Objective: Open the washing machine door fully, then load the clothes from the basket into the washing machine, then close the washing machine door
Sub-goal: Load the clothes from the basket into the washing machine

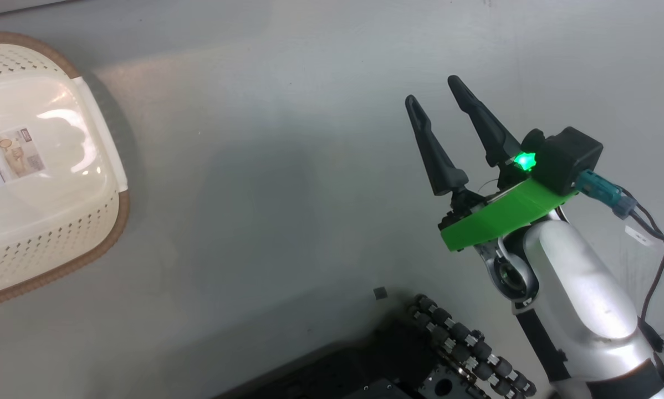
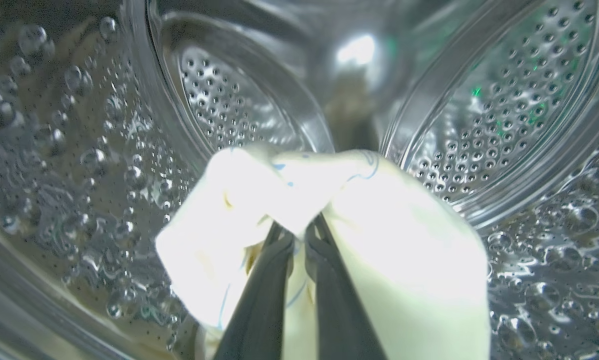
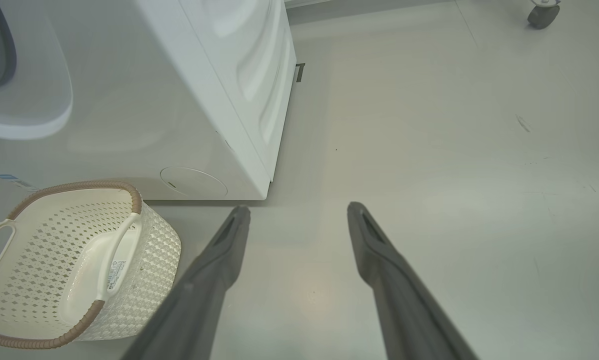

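Observation:
My left gripper point(image 2: 299, 231) is inside the perforated steel drum point(image 2: 499, 120) of the washing machine, shut on a pale yellow garment point(image 2: 404, 240) with thin blue outline prints that bunches around the fingers. The cream perforated basket point(image 1: 44, 183) with its brown rim stands on the floor at the left of the head view, with nothing inside but the label on its bottom. In the right wrist view the basket point(image 3: 69, 265) sits beside the white washing machine point(image 3: 189, 100). My right gripper point(image 1: 436, 91) hangs open over bare floor, right of the basket; its fingers point(image 3: 219, 260) hold nothing.
The robot's dark wheeled base point(image 1: 448, 349) shows at the bottom of the head view. A grey caster wheel point(image 3: 544, 12) stands far off on the floor. Pale grey floor point(image 3: 429, 150) stretches to the right of the machine.

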{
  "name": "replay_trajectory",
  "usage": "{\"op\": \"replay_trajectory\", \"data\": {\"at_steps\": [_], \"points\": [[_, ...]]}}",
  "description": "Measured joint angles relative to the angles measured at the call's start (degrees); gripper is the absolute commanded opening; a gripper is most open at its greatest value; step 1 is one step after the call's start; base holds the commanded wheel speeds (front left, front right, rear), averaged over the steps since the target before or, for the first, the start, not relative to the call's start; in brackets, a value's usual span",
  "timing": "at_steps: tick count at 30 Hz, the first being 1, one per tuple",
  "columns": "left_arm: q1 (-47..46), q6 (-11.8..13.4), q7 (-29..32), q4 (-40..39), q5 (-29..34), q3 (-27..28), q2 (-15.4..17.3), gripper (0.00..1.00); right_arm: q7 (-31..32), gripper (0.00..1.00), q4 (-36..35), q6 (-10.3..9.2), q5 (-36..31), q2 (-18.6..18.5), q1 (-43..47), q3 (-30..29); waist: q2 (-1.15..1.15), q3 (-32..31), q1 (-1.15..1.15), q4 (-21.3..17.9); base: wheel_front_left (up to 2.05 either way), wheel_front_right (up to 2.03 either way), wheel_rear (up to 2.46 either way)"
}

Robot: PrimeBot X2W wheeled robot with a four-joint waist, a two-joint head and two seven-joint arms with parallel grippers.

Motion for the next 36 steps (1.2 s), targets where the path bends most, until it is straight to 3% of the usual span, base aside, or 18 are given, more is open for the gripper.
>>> {"op": "replay_trajectory", "data": {"at_steps": [4, 5, 6, 7, 17, 36], "points": [[0.2, -0.1, 2.7, 2.6, -2.0, 0.1, -0.9, 0.0, 0.0, 1.0, 0.1, 0.01, 0.0, 0.0, -0.1, 0.3, 0.0, 0.1, 0.0, 0.1, 0.0, 0.0, 0.0], [0.3, -0.1, 2.9, 2.8, -2.2, 0.1, -1.1, 0.15, 0.0, 1.0, 0.1, 0.01, 0.0, 0.0, -0.1, 0.2, 0.0, 0.1, 0.0, 0.1, 0.0, 0.0, 0.0], [0.3, -0.1, 3.4, 2.9, -2.4, 0.2, -1.3, 0.63, 0.0, 1.0, 0.2, 0.0, 0.0, 0.0, -0.1, 0.2, 0.0, 0.1, 0.0, 0.2, 0.0, 0.0, 0.0], [0.3, -0.1, 4.1, 3.1, -2.8, 0.2, -1.6, 1.0, 0.0, 1.0, 0.2, 0.0, 0.0, 0.0, -0.1, 0.1, 0.0, 0.1, 0.0, 0.3, 0.0, 0.0, 0.0], [2.9, 0.1, 5.4, 3.1, -5.4, 0.5, -3.9, 1.0, 0.0, 1.0, 0.5, 0.0, -0.2, 0.0, -0.2, -1.3, 0.0, -1.0, 0.0, 1.6, 0.0, 0.0, 0.0], [20.7, -0.5, -3.3, -0.2, -9.2, 0.9, -6.5, 1.0, 0.0, 1.0, 0.5, 0.01, -2.6, -0.3, 0.8, -5.5, 0.0, -8.4, 0.0, 6.2, 0.0, 0.0, 0.0]]}}
